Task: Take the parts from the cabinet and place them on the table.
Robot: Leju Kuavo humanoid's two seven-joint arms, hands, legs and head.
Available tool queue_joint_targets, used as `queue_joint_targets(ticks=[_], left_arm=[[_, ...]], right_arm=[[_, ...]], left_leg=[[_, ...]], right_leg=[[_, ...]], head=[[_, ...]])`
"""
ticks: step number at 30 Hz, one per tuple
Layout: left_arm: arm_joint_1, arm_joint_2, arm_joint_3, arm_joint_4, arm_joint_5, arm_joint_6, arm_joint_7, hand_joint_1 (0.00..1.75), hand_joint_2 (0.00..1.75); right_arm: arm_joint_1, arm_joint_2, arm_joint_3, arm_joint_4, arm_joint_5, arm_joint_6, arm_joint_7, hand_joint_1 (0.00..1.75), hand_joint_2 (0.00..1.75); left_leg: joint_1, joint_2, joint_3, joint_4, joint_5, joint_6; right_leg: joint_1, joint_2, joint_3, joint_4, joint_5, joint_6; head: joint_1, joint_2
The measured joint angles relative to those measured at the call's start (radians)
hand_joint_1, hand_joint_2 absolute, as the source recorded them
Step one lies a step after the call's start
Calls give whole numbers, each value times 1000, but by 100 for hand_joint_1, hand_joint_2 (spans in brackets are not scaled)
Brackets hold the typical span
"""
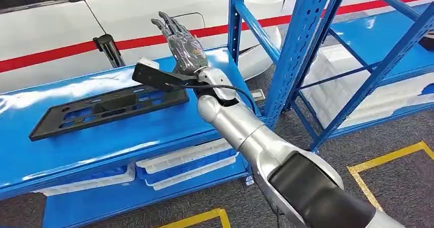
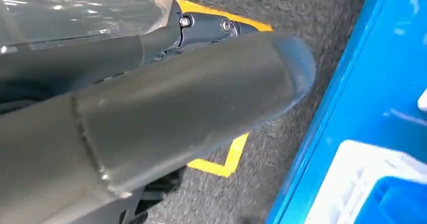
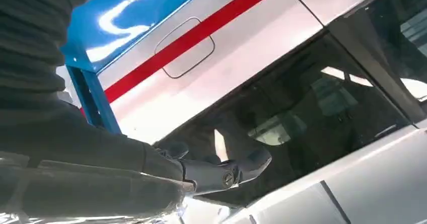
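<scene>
The part [image 1: 110,106] is a long, flat black plastic frame with cut-outs, lying flat on the blue shelf [image 1: 102,141]. It looks light and fairly stiff, though thin enough to flex if lifted by 1 end. Its smooth faces could slip, so a pinch across the long edge near the middle, or fingers hooked through a cut-out, seems the safest hold. Because it lies flat on the shelf, getting fingers under it may call for sliding it to the shelf's front edge.

The right hand [image 1: 183,44] is raised above the shelf's far right corner, fingers stretched out and apart, holding nothing. The part lies to its left and nearer the robot, its right end close below the wrist; whether the two are touching I cannot tell. In its wrist view the left hand [image 2: 166,103] seems empty, but how its fingers lie is unclear.
</scene>
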Motion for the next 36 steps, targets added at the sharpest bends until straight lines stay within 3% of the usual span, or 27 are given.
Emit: queue_joint_targets(ticks=[1, 2, 3, 5, 6, 7, 8, 10, 11, 12, 13, 14, 16, 17, 18, 21, 23, 25, 26, 27, 28, 29, 31, 32, 33, 34, 36], left_arm=[[-1, 1, 0, 0, 0, 1, 1, 0, 0], [-2, 4, 0, 0, 0, 2, 4, 0, 0], [-3, 3, 0, 0, 0, 2, 4, 0, 0], [-2, 2, 0, 0, -2, 2, 6, 0, 0], [-2, 1, 0, 0, -2, 3, 7, 0, 0], [-1, 0, 0, 0, -1, 3, 6, 0, 0], [-3, 0, 0, 0, -1, 3, 7, 0, 0], [-4, -1, 0, 0, -1, 3, 7, 0, 0], [-3, -2, 0, 0, -2, 3, 8, 0, 0], [-3, -2, 0, 0, -1, 3, 9, 0, 0], [-2, -2, 0, 0, -1, 3, 10, 0, 0], [-2, -2, 0, 0, -2, 3, 13, 0, 0], [-2, -3, 0, 0, -5, 14, 24, 0, 0], [-3, -3, 0, 2, -9, 29, 40, 0, 0], [-3, -3, 0, 4, -11, 42, 52, 0, 0], [2, 1, 0, 8, -16, 84, 96, 0, 0], [10, 9, 10, 11, 1, 116, 152, 0, 0], [20, 17, 18, 20, -11, 157, 223, 0, 0], [28, 23, 18, 24, -26, 181, 262, 0, 0], [36, 27, 15, 27, -51, 213, 309, 0, 0], [45, 32, 8, 31, -86, 250, 346, 0, 0], [50, 37, -10, 32, -133, 289, 394, 0, 0], [52, 45, -50, 35, -231, 353, 567, 0, 0], [52, 46, -74, 39, -268, 364, 670, 0, 0], [52, 50, -102, 43, -311, 355, 794, 0, 0], [53, 52, -126, 43, -341, 341, 883, 0, 0], [56, 54, -169, 49, -366, 322, 980, 0, 0]], right_arm=[[0, 0, 0, 0, 3, 0, 0, 0, 175], [-1, -1, 0, 1, 5, 0, 0, 0, 175], [-1, -2, 0, 1, 6, -1, 1, 0, 175], [2, -3, 0, 1, 8, -2, 1, 0, 175], [-1, -2, 0, 0, 8, -2, 1, 0, 175], [0, -5, -2, 0, 8, -3, 0, 0, 175], [-3, -6, -1, 0, 8, -3, 0, 0, 175], [1, -11, -1, 2, 9, -3, 0, 0, 175], [7, -14, -1, 5, 9, -3, 0, 0, 175], [12, -17, -1, 8, 9, -3, 0, 0, 175], [15, -19, -1, 8, 8, -3, 0, 0, 175], [15, -21, -1, 9, 8, -3, -1, 0, 175], [12, -21, -1, 9, 8, -3, -3, 0, 175], [10, -23, -1, 11, 8, -2, -6, 0, 175], [11, -21, -1, 12, 8, 1, -9, 0, 175], [10, -23, -1, 16, 9, 12, -14, 0, 175], [11, -17, 1, 16, 21, 26, -14, 0, 175], [18, -10, 12, 19, 32, 42, -14, 0, 175], [29, -8, 17, 21, 34, 48, -13, 0, 175], [42, -6, 24, 24, 36, 56, -12, 0, 175], [59, -5, 32, 27, 42, 58, -11, 0, 175], [71, -4, 40, 27, 48, 64, -11, 0, 175], [94, 2, 58, 26, 57, 72, -18, 0, 175], [105, 7, 70, 25, 62, 78, -19, 0, 175], [115, 11, 84, 23, 67, 86, -20, 0, 175], [128, 17, 96, 20, 70, 90, -21, 0, 175], [151, 20, 117, 14, 71, 95, -20, 0, 175]], left_leg=[[-4, 0, 37, -89, 47, 15], [-11, 3, 40, -91, 9, 20], [-15, -1, 45, -92, -11, 23], [-17, -1, 55, -94, 15, 32], [-14, 0, 68, -107, 20, 36], [-7, 4, 84, -120, 24, 38], [-7, 4, 91, -124, 21, 43], [-8, 4, 97, -124, 13, 51], [-9, 2, 99, -123, 10, 52], [-9, -1, 102, -123, 6, 52], [-9, -3, 105, -123, 3, 50], [-9, -5, 110, -121, -3, 47], [-9, -7, 119, -114, -18, 40], [-18, -8, 120, -108, -26, 33], [-18, -9, 120, -106, -32, 29], [-11, -7, 123, -107, -40, 14], [-6, -4, 103, -52, -76, -1], [4, -4, 28, 94, -146, -13], [6, -3, -13, 164, -171, -17], [8, -3, -43, 206, -174, -21], [12, -1, -47, 189, -147, -23], [16, 0, -28, 136, -108, -25], [22, 3, 61, -51, -14, -26], [21, 5, 87, -106, -12, -27], [16, -1, 90, -108, -10, -20], [18, -1, 92, -109, -6, -19], [8, -4, 93, -109, -7, -18]], right_leg=[[-1, 0, 7, -2, -7, 2], [7, 1, 12, -3, -11, 8], [4, 3, 9, -3, -13, 12], [4, 2, 14, -6, -21, 24], [15, 2, 23, -11, -25, 32], [9, -1, 13, 13, -36, 33], [11, -2, -13, 64, -53, 30], [8, -2, -111, 227, -102, 26], [8, -2, -168, 306, -117, 30], [8, -2, -195, 326, -111, 36], [7, -2, -195, 299, -87, 45], [5, -3, -172, 225, -44, 56], [3, -7, -92, 28, 49, 68], [7, -8, -73, 0, 60, 59], [3, -8, -70, -2, 64, 49], [0, -5, -69, -6, 62, 28], [-11, -5, -59, -12, 58, 13], [-10, -5, -55, -11, 54, 7], [-10, -5, -54, -11, 52, 5], [-10, -5, -53, -11, 51, 5], [-11, -4, -52, -11, 50, 4], [-12, -3, -50, -11, 48, 7], [-14, -3, -43, -10, 42, 15], [-7, -3, -41, -10, 39, 22], [-3, -2, -41, -10, 36, 27], [7, -3, -42, -5, 27, 23], [7, -3, -37, -7, 29, 26]], head=[[0, 0], [1, 0], [0, 0], [0, 0], [0, 0], [1, 0], [2, 0], [3, 0], [3, 0], [3, 0], [3, 0], [3, 0], [3, 0], [3, 0], [2, 0], [3, 0], [2, 0], [2, 0], [2, 0], [2, 0], [2, 0], [2, 0], [2, 0], [2, 0], [4, 0], [4, 0], [5, 0]])
